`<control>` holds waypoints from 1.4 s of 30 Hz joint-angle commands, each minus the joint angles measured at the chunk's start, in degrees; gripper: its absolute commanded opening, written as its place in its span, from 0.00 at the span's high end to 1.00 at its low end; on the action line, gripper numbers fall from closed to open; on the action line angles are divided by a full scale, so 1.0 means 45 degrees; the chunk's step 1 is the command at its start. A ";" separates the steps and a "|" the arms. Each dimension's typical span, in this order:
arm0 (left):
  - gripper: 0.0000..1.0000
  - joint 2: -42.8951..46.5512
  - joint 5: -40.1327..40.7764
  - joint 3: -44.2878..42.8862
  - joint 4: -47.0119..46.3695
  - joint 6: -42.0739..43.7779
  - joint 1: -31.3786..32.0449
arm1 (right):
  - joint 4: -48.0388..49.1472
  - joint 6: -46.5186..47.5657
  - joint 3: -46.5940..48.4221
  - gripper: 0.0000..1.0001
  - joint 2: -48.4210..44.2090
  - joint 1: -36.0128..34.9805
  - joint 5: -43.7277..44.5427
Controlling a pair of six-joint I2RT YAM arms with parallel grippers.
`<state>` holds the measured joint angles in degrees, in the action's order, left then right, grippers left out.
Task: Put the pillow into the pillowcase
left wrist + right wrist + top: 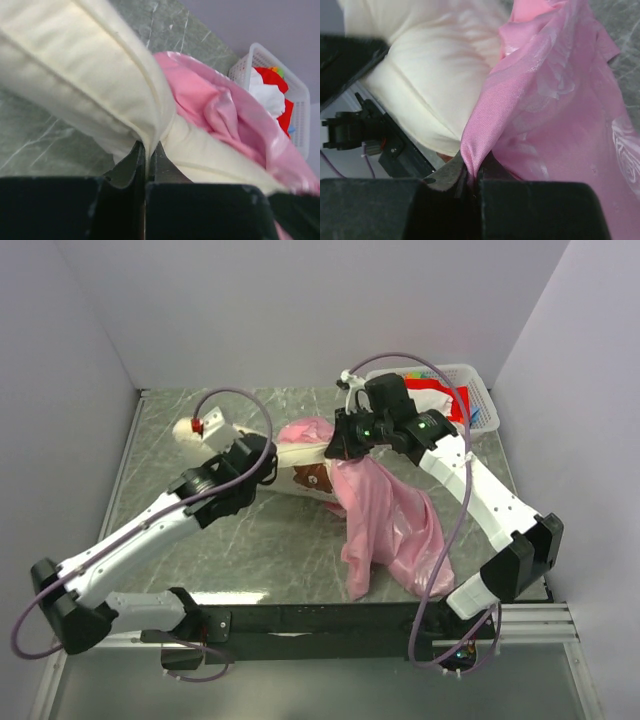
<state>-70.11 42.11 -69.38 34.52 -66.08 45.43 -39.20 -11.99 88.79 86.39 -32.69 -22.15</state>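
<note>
The left gripper is clamped shut on a fold of the pillow; the right gripper pinches the pillowcase tight, both around the middle of the table.

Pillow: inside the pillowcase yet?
Mostly out: the pillow lies bare; the pillowcase only bunches at one end.

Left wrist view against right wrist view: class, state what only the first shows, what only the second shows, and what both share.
Only the left wrist view shows the left tool shut on a fold of the pillow, with a white basket beyond it. Only the right wrist view shows the right tool shut on a fold of the pillowcase. Both show the cream pillow lying against the pink pillowcase.
</note>
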 commanded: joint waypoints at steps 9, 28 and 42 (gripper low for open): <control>0.99 0.1303 0.0453 -0.0522 0.2664 -0.1976 0.0826 | 0.0820 -0.1046 0.1909 0.23 0.0200 -0.0666 0.2007; 0.99 0.0755 -0.2404 0.0536 0.0434 -0.0451 -0.2615 | 0.1854 -0.4442 -0.7443 0.00 -0.8514 -0.4563 0.8788; 0.99 0.0735 -0.2482 0.0926 0.0141 -0.0315 -0.2732 | -0.1765 -0.5755 -0.6105 0.96 -0.6894 -0.5920 1.3979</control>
<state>-66.63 32.12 -67.00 34.37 -69.47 33.45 -36.93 -36.93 49.95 56.38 -59.64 26.24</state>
